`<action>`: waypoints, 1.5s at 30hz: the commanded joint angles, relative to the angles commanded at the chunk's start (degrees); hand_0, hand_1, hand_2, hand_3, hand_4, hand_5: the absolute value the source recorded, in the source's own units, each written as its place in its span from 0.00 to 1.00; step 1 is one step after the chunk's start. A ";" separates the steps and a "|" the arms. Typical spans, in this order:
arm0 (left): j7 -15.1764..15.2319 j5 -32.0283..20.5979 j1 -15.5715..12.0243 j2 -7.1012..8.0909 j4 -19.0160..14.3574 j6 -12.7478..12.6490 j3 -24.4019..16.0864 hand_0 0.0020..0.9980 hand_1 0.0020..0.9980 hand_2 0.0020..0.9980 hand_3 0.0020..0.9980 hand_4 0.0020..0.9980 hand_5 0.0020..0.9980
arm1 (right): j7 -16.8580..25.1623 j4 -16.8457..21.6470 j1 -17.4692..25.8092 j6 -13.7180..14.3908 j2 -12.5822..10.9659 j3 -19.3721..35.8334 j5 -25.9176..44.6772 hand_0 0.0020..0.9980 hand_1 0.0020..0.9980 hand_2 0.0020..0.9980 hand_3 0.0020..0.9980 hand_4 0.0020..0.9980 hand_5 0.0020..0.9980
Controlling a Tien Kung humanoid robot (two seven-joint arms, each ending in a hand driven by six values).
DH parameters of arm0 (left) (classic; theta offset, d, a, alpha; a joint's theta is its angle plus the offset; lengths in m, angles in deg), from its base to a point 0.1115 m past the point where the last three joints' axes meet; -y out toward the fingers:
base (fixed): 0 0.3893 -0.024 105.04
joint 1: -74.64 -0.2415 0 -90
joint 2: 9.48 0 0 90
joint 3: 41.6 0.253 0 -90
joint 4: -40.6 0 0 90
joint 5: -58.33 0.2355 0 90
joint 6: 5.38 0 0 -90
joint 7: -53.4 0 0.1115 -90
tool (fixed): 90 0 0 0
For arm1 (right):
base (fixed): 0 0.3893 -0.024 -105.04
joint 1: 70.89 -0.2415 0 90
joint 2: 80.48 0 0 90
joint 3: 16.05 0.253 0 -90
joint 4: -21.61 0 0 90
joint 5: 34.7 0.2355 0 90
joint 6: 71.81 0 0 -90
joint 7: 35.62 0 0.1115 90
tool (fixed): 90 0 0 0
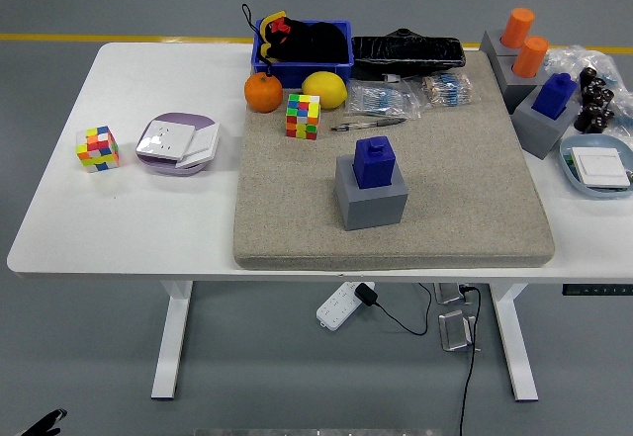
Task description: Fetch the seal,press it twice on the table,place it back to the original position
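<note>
We see one blue seal (376, 162) standing upright in its grey block holder (371, 197) at the centre of the frame, on the beige mat (465, 199) covering the white tabletop (148, 218). A second blue seal (555, 93) and two orange seals (524, 41) sit in grey holders at upper right. We count two colour cubes: one (303, 117) on the mat, one (97, 148) at left. One orange (263, 92) and one lemon (323, 90) lie before the blue bin (303, 60). A dark tip (45, 423) shows at lower left; it is our left gripper, whether open or closed we cannot tell. No writing is legible.
</note>
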 joint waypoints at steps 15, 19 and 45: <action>0.18 -1.12 0.37 -0.24 0.00 0.14 2.77 0.81 0.79 0.77 0.80 0.69 0.44 | -0.18 -0.02 -0.14 0.10 0.25 -0.78 -0.17 0.89 0.87 0.82 0.81 1.00 0.59; 0.38 -1.70 0.59 -0.30 0.00 0.24 3.79 0.81 0.79 0.77 0.80 0.69 0.44 | -0.18 -0.05 -0.22 0.12 0.33 -0.72 -0.23 0.89 0.87 0.82 0.81 1.00 0.59; 0.24 -1.36 0.97 -0.27 0.00 -0.01 3.31 0.81 0.79 0.77 0.80 0.68 0.44 | -0.29 0.09 0.15 0.27 0.54 0.03 -0.25 0.88 0.86 0.82 0.80 1.00 0.55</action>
